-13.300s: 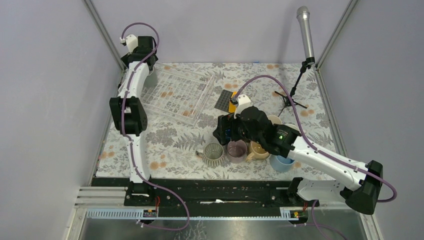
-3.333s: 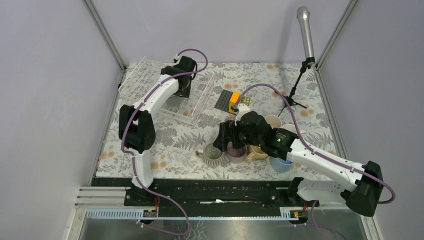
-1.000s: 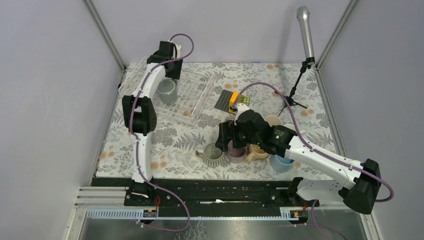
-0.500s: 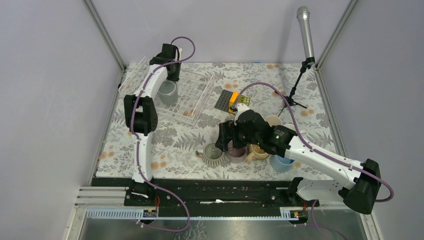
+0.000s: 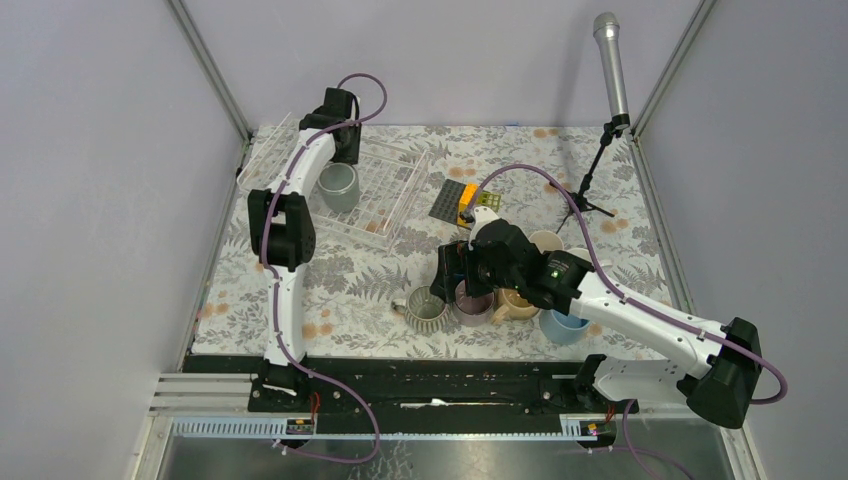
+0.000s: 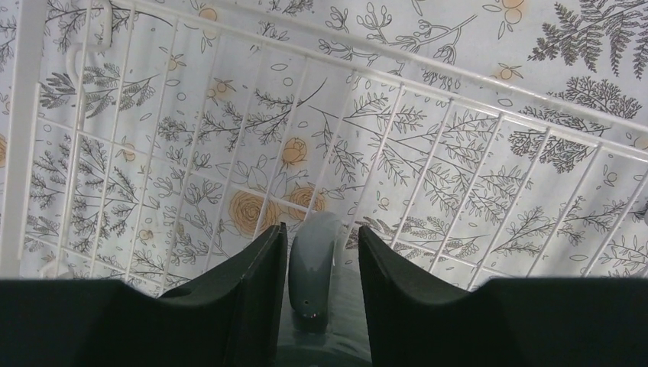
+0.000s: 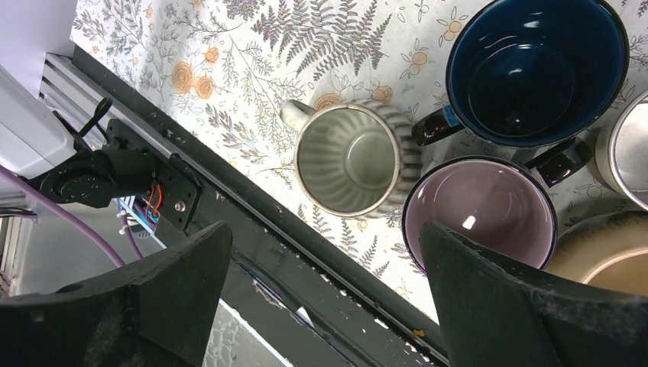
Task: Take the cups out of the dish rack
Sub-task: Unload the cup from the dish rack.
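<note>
Left tool [image 6: 322, 233] is opening astride the grey mug's [image 5: 340, 186] handle at the dish rack's [image 5: 398, 190] far-left; it is not pinching.

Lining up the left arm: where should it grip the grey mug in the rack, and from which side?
Likely by the handle, from above. The grey mug stands upright in the dish rack, its handle sticking out toward the back wall as a narrow strip that the left gripper can straddle.

Tablecloth [image 7: 229, 46] floral; navy mug [image 7: 535, 73], mauve mug [image 7: 480, 214], ribbed grey mug [image 7: 348, 157].
</note>
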Tool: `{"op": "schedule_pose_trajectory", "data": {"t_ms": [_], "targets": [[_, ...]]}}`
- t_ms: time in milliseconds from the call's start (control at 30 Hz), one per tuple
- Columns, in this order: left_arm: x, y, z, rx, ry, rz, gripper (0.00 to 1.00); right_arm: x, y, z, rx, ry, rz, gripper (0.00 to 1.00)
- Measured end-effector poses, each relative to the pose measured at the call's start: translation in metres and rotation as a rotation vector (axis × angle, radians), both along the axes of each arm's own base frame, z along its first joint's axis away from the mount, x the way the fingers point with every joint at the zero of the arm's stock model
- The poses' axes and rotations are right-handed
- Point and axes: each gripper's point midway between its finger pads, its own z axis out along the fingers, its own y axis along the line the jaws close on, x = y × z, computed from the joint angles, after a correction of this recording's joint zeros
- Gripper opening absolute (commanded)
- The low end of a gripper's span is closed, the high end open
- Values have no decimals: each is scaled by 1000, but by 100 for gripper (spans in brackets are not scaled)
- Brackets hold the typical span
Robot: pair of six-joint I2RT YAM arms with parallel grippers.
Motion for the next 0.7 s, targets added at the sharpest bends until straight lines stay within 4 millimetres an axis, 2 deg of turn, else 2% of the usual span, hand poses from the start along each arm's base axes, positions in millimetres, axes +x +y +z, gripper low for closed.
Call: {"op": "schedule_pose_trajectory", "data": {"t_ms": [367,633,700], "targets": [[-8,3,-4,9,35,21,48,0,0,0,1,0,0,100],[-8,3,-11,7,48,30,41,0,0,0,1,-1,0,100],[-8,3,-13,6,50,32,34,0,0,0,2,-1,0,100]]}}
